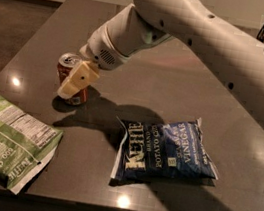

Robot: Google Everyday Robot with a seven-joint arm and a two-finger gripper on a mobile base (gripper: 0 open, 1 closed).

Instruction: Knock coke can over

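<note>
The gripper (76, 82) touches the side of the coke can (67, 65), open or closed I cannot tell, and the can is not down yet.

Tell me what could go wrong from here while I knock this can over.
1. The can stands upright with the gripper against its side, near the top. A push lower down may slide it rather than tip it.
2. The can is near the left edge of the table. Once tipped, it could roll off.
3. The green bag lies nearby in front. A can falling that way could land on it.
</note>
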